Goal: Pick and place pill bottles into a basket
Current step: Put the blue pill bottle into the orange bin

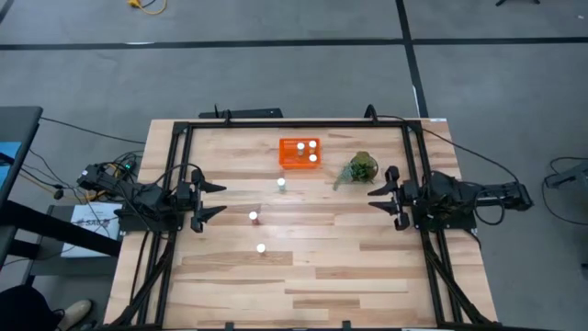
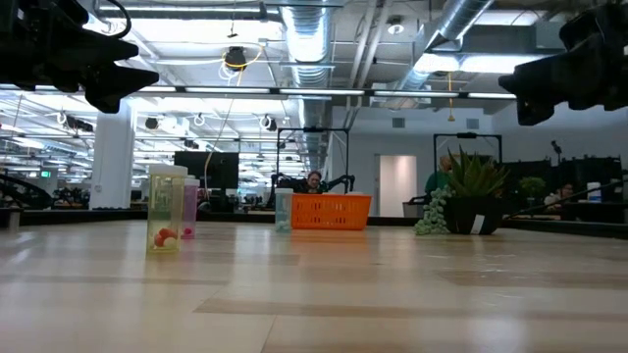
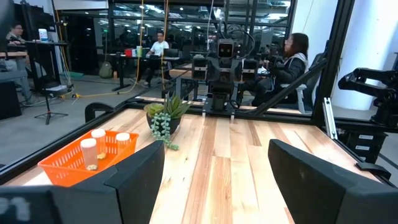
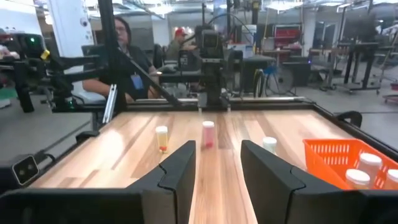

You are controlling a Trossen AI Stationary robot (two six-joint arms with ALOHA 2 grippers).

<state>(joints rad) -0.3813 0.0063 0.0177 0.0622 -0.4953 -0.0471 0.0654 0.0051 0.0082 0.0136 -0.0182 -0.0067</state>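
The orange basket (image 1: 299, 154) stands at the table's far middle with three white-capped pill bottles (image 1: 312, 158) upright in it; it also shows in the left wrist view (image 3: 84, 158) and the right wrist view (image 4: 348, 160). Three more bottles stand upright on the table: one (image 1: 281, 184) near the basket, one (image 1: 254, 217) at the middle, one (image 1: 261, 248) nearer. My left gripper (image 1: 213, 199) is open and empty at the table's left edge. My right gripper (image 1: 378, 198) is open and empty at the right edge.
A small green potted plant (image 1: 361, 168) stands right of the basket, close to my right gripper. A black frame (image 1: 294, 122) runs round the table. People sit at desks beyond the table in the wrist views.
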